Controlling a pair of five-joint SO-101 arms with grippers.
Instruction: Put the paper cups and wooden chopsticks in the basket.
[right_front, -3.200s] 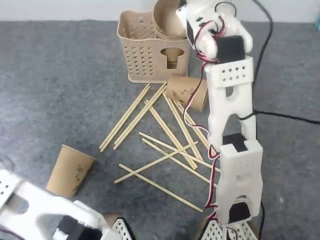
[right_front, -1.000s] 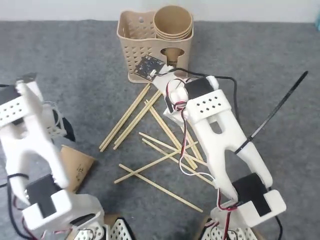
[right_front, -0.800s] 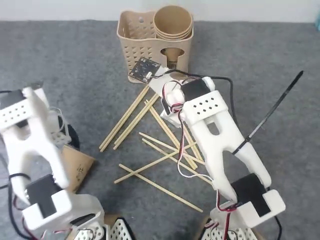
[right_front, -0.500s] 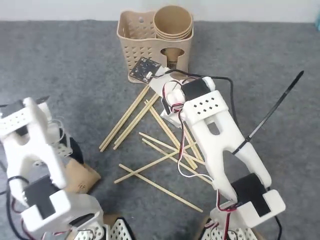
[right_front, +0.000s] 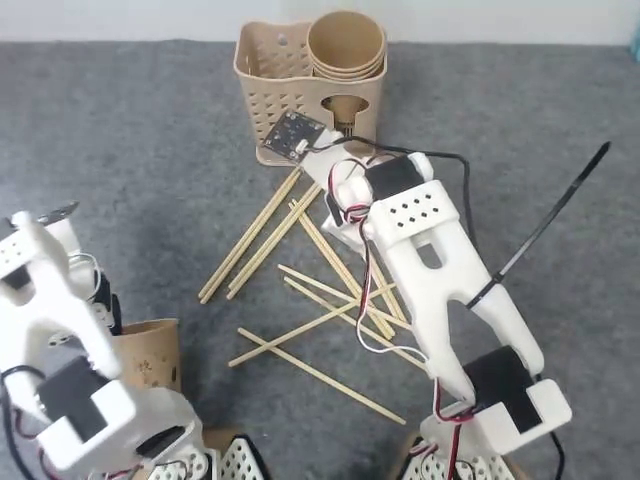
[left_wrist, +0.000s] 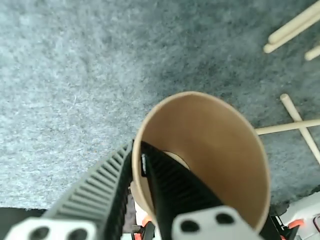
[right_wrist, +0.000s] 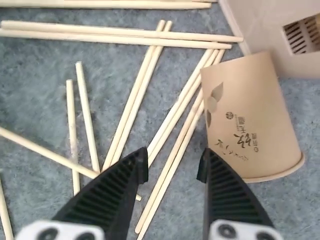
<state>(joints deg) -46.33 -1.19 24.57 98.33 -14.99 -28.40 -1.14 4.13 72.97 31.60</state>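
Note:
At the front left, a paper cup (right_front: 150, 352) (left_wrist: 205, 155) stands tilted off the carpet, its mouth toward the left wrist camera. My left gripper (left_wrist: 136, 152) is shut on its rim, one finger inside and one outside. A second paper cup (right_wrist: 250, 120) lies on its side against the basket (right_wrist: 270, 30). My right gripper (right_wrist: 172, 162) hangs open just above the wooden chopsticks (right_wrist: 150, 95) next to that cup. In the high view the chopsticks (right_front: 300, 290) lie scattered in front of the beige basket (right_front: 290, 100), which holds a stack of cups (right_front: 346, 45).
The right arm (right_front: 430, 270) stretches across the middle of the grey carpet and covers the lying cup from above. A black cable tie (right_front: 550, 225) sticks out to its right. Bare carpet lies left of the basket.
The left arm came in from the left, closed on the front-left cup and tipped it up from lying. The right arm dropped from the basket to the chopsticks, then stayed almost still.

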